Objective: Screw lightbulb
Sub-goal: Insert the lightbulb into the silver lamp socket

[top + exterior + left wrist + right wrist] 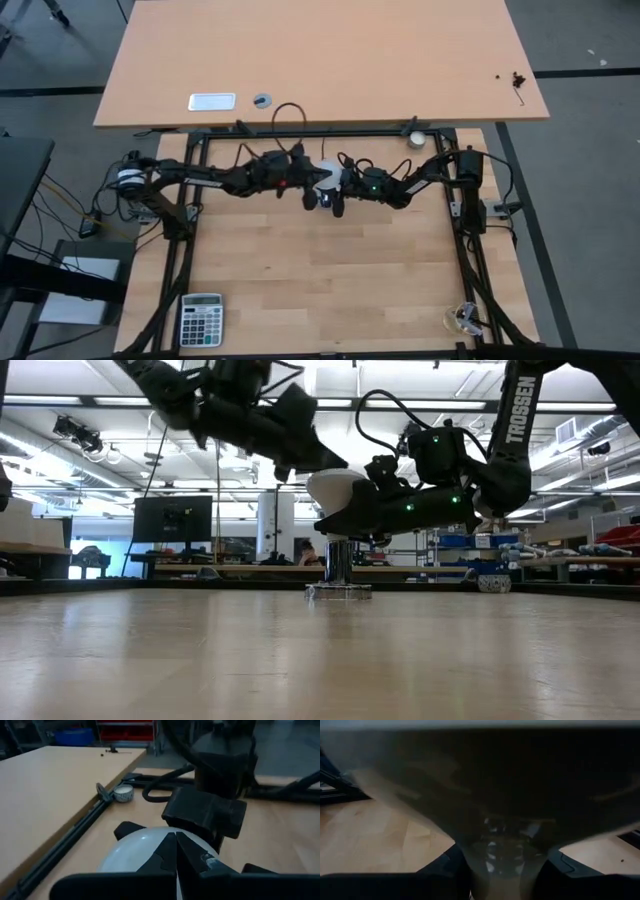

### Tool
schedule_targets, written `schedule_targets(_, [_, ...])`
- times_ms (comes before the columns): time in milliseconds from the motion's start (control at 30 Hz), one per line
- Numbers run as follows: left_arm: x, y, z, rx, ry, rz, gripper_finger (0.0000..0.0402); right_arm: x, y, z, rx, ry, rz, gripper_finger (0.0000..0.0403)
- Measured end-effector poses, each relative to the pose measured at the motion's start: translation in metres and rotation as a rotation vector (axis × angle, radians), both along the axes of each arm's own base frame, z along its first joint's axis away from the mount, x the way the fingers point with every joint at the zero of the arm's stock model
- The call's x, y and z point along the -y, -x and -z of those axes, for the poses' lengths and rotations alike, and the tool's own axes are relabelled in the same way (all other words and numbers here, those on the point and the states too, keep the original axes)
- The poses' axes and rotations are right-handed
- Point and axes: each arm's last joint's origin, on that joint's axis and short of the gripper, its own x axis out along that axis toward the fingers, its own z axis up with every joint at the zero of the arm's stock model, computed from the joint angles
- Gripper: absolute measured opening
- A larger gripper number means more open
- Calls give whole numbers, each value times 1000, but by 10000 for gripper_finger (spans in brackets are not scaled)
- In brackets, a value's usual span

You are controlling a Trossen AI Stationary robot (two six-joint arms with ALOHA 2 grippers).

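While the left gripper (176, 857) rests with fingers closed together on the lightbulb (326, 175) dome, the right gripper (345, 520) clamps the neck below — bulb upright on its silver socket (339, 565) at the table's (330, 290) far centre. Turning should stay gentle and vertical. Pale wood surface, a calculator (201, 319) — workshop beyond.

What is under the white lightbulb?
Under the lightbulb stands a shiny silver socket on a flat base, resting on the table. The right gripper covers the bulb's neck, so the screw joint is hidden.
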Motion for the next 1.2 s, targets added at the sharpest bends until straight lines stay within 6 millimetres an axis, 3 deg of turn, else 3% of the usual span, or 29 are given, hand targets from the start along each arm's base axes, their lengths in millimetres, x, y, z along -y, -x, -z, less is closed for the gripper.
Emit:
schedule_targets(200, [0, -8, -10, -101, -20, -22, 0, 0, 0, 1, -6, -8, 1, 151])
schedule_targets(400, [-1, -7, -9, -121, -17, -38, 0, -1, 1, 4, -29, -26, -8, 198])
schedule_targets(667, [-1, -6, -8, -125, -11, -34, 0, -1, 1, 1, -38, -30, -9, 210])
schedule_targets(1200, [-1, -6, -7, -128, -9, -29, 0, -11, 23, -46, -251, -59, 21, 213])
